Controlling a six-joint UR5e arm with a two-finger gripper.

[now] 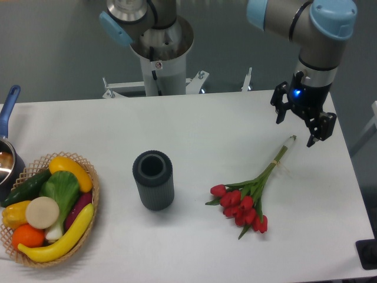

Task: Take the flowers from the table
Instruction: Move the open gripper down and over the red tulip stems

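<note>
Red tulip heads mark the near end of the flowers (247, 197), which lie flat on the table (212, 124) toward its right side, stems running diagonally up and to the right and ending in pale tips. Your gripper (301, 125) hangs high above the table near those tips, fingers spread wide and holding nothing. You can see one dark finger at the left and the other at the right, with clear white tabletop between them.

That placement looks sensible to you if you mean to take the bunch by its bound stems and not by the blooms: the stems are firm and narrow, while the heads would crush. As a judgement, the pick has not begun; the jaws are still high and sit slightly past the stem ends, so you would want to bring them back along the stems and turn them so they close across the stem line before descending.

Left of the bunch stands a dark ribbed cylinder (153, 180), upright and well apart from it. At the far left a wicker basket (93, 203) holds toy produce, with a blue-handled pot (7, 154) at the edge. Neither sits in your path.
</note>
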